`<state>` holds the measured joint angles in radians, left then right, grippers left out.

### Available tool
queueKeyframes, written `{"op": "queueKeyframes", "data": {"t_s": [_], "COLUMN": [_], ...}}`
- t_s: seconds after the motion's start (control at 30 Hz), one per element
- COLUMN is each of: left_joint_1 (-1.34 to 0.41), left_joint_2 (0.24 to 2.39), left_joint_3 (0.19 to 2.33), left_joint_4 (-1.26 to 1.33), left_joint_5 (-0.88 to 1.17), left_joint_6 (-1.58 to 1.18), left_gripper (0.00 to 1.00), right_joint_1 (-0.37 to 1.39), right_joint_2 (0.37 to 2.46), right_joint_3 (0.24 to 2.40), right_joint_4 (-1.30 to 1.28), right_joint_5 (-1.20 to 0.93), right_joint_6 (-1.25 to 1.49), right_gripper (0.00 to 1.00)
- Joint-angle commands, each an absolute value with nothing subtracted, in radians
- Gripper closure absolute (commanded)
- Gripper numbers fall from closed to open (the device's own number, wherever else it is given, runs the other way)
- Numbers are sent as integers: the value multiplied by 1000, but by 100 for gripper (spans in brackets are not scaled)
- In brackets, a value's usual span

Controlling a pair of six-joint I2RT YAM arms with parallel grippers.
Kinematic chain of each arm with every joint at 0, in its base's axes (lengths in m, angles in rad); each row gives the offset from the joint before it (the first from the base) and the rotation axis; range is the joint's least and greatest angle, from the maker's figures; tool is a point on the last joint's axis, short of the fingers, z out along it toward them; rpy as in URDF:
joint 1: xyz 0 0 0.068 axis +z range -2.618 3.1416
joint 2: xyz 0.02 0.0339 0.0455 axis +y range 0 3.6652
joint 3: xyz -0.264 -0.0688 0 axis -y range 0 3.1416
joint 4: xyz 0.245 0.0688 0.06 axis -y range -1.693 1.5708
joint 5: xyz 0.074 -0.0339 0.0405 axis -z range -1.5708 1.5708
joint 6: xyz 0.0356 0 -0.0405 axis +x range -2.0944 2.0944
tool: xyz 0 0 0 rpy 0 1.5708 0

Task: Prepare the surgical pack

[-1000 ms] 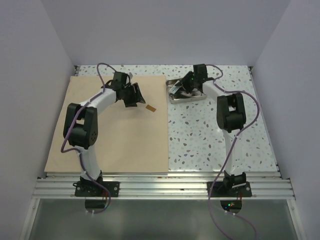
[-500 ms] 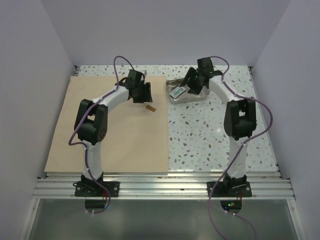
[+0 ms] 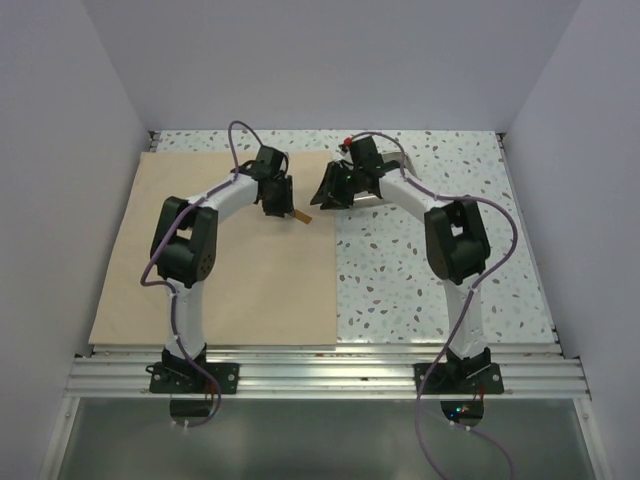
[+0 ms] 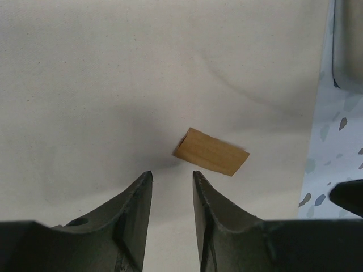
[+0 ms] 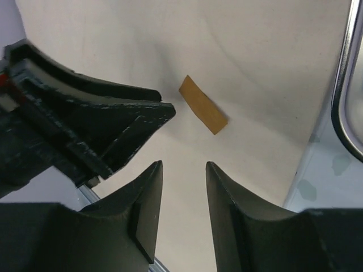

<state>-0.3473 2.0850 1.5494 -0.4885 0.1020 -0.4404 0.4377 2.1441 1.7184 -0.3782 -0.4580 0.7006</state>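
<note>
The tan wrap sheet (image 3: pixel 220 280) lies flat on the left half of the table. A small brown packet (image 3: pixel 300 215) rests on it near its far right edge, also seen in the wrist views (image 4: pixel 211 152) (image 5: pixel 203 105). My left gripper (image 4: pixel 171 174) hovers just short of the packet, open, nothing between its fingers. My right gripper (image 5: pixel 184 165) is over the sheet's right edge, also open and empty, facing the left gripper (image 5: pixel 113 119). The steel tray (image 5: pixel 347 85) sits just right of the sheet, mostly hidden under the right arm in the top view.
Speckled tabletop (image 3: pixel 420 270) extends right of the sheet. White walls enclose the back and both sides. A metal rail (image 3: pixel 320 375) carrying both arm bases runs along the near edge. The two grippers stand close together above the packet.
My right gripper has left the tray and swung left to the sheet's edge. My left gripper has edged toward the packet and its jaws have narrowed.
</note>
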Motion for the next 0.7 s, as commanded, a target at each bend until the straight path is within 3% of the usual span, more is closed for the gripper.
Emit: {"op": "queueKeyframes", "data": {"t_s": [0.0,0.67], "left_joint_1": [-341,-321], "left_joint_2": [2074,2143], "left_joint_3": [1548,1555], "left_joint_4": [-497,-526], "left_joint_5": [92,112], "left_joint_6": [-463,-480], "left_gripper": [63,70], "right_joint_1": [434,465], "right_joint_2": [2184,2322], "right_joint_3": [1727,1743], "right_joint_4": [-302,-275], "right_joint_5": [-522,-483], "right_joint_6": [756,761], "right_gripper": [60,65]}}
